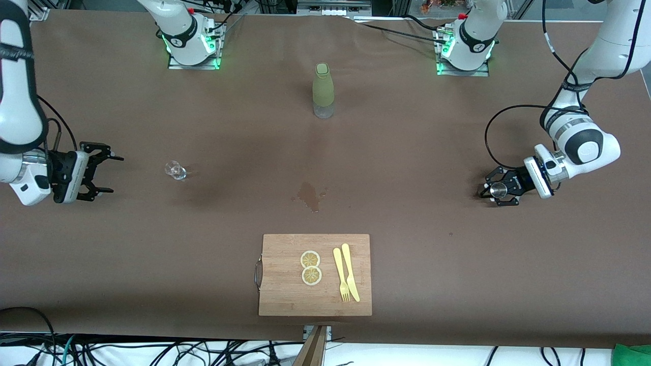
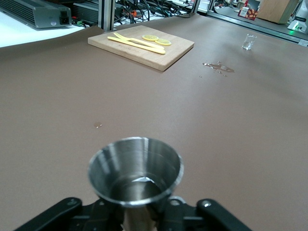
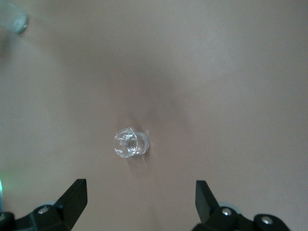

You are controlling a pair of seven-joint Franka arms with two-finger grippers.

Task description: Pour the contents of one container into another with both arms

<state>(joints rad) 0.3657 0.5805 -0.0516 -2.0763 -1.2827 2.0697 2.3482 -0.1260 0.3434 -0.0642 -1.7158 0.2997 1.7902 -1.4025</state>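
Steel jigger (image 1: 499,190) stands upright, mouth up, in our left gripper (image 1: 501,192), held by its narrow waist near the left arm's end of the brown table (image 1: 407,152). Our right gripper (image 1: 101,174) gapes wide near the glass (image 1: 175,170), upright at the right arm's end.

Brown table (image 1: 457,284) bears glass (image 1: 175,170), bottle (image 1: 323,90), board (image 1: 315,275).

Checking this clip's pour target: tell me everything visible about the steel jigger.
The jigger is a small shiny steel cup, its open cone flaring upward, a little clear liquid inside. It stands upright at the table's left-arm end, the left gripper shut on its narrow waist. Its lower cone is hidden.
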